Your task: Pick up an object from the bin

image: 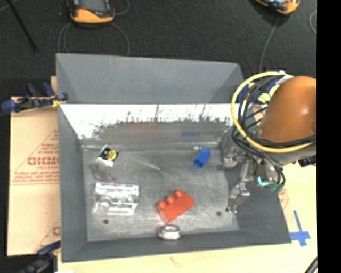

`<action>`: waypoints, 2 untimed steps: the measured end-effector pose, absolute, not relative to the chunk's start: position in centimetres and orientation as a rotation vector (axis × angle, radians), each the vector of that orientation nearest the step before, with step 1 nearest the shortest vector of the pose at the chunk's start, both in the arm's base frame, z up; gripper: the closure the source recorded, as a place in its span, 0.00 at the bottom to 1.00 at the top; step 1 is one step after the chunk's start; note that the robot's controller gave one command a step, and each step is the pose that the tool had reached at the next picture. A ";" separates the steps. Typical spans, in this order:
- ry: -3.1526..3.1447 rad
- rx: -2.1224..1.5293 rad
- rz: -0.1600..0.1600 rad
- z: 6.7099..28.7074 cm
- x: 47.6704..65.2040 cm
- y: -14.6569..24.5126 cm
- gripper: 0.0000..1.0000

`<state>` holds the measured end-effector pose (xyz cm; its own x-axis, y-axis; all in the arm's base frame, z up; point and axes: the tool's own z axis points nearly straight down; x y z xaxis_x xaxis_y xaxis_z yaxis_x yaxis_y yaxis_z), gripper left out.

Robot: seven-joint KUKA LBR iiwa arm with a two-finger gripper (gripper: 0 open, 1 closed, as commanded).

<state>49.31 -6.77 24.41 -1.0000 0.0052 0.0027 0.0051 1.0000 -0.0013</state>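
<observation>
At bin point(70, 176) right side, pincer point(233, 205), red brick point(175, 206) well apart

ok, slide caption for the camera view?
Pincer at right side of bin, apart from red brick and blue block.

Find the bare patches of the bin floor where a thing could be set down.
Bare floor lies centrally, between the clear packet, blue block and red brick. Tightest: the front, where the brick nears a silver ring, and the right, by the gripper.

Dark, near-black carpety floor point(176, 32) behind everything, with two orange-and-black gadgets point(91, 10) sitting on it up at the far edge. Pale counter point(266, 261) peeks out bottom right.
</observation>
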 end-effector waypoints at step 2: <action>-3.146 0.165 0.006 7.2 49.7 2.5 0.00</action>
